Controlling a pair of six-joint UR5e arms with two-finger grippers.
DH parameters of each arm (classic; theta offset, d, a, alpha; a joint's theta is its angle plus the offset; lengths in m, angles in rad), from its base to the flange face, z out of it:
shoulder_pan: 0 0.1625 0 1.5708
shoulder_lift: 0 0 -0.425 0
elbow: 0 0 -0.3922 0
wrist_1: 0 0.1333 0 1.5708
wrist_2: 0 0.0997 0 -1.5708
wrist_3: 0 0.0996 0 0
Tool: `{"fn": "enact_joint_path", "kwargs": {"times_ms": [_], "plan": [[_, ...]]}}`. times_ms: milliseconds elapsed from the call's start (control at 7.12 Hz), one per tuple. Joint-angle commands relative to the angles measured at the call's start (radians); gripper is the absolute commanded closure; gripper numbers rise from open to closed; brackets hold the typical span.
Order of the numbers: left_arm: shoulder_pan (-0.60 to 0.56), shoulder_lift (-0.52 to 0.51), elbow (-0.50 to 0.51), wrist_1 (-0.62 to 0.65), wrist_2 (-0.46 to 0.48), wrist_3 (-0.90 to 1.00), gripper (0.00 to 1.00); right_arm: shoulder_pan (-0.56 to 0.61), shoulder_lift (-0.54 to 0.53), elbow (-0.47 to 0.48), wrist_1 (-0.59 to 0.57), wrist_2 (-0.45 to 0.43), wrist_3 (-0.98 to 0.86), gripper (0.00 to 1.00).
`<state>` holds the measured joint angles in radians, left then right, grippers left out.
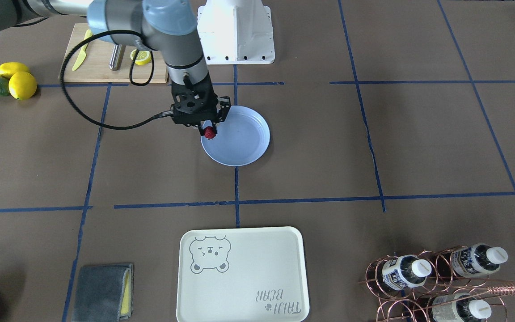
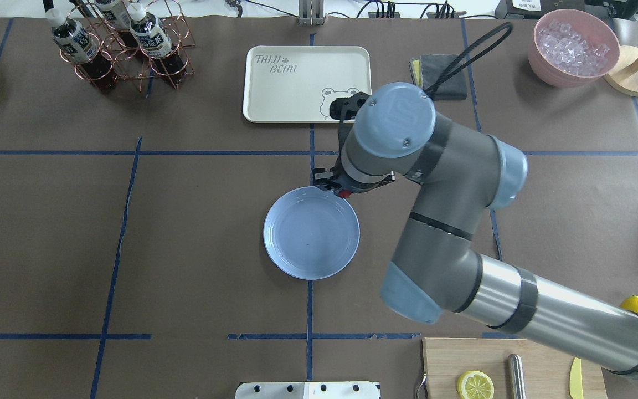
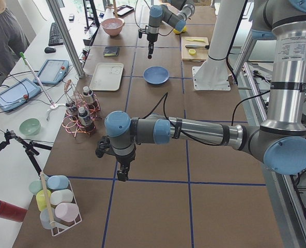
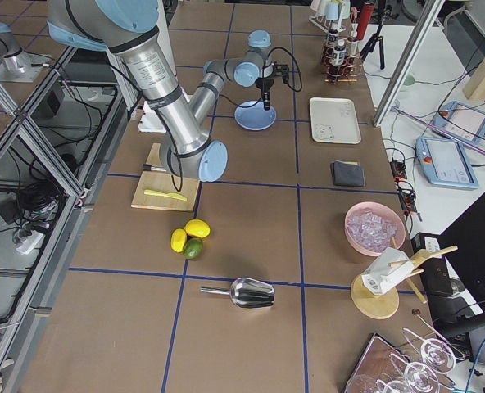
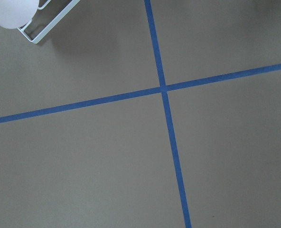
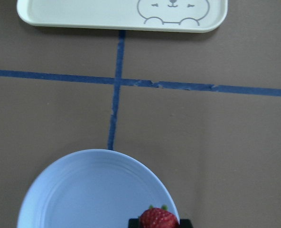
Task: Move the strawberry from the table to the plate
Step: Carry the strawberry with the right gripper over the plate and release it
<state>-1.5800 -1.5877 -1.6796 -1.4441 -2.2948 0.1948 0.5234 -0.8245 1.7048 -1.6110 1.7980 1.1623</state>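
Observation:
The strawberry (image 1: 209, 132), small and red, hangs in my right gripper (image 1: 210, 129), which is shut on it. It is held just above the rim of the light-blue plate (image 1: 244, 143) on the brown table (image 1: 373, 147). From overhead, the strawberry (image 2: 345, 193) peeks out under the wrist at the plate's (image 2: 312, 235) far right edge. In the right wrist view the strawberry (image 6: 158, 219) sits over the plate's (image 6: 88, 194) rim. My left gripper (image 3: 123, 173) shows only in the exterior left view, high over bare table far from the plate. I cannot tell its state.
A cream bear tray (image 1: 239, 286) lies beyond the plate. A cutting board (image 1: 99, 67) carries a lemon slice (image 1: 141, 57) and a knife. Lemons and a lime (image 1: 14, 80), bottles in a copper rack (image 1: 436, 277), a grey cloth (image 1: 101, 293) and a pink ice bowl (image 2: 574, 47) stand around the edges.

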Motion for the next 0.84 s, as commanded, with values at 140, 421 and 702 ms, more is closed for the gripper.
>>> {"fn": "enact_joint_path", "kwargs": {"times_ms": [140, 421, 702], "plan": [[0.0, 0.0, -0.005, 0.002, -0.002, 0.0, 0.0, -0.098, 0.077, -0.18, 0.053, -0.094, 0.065, 1.0], [0.0, 0.0, -0.006, 0.002, -0.002, 0.0, 0.0, -0.121, 0.08, -0.252, 0.129, -0.117, 0.08, 1.0], [0.0, 0.0, -0.006, 0.002, -0.002, 0.0, 0.0, -0.12, 0.079, -0.243, 0.129, -0.112, 0.074, 0.87]]}}
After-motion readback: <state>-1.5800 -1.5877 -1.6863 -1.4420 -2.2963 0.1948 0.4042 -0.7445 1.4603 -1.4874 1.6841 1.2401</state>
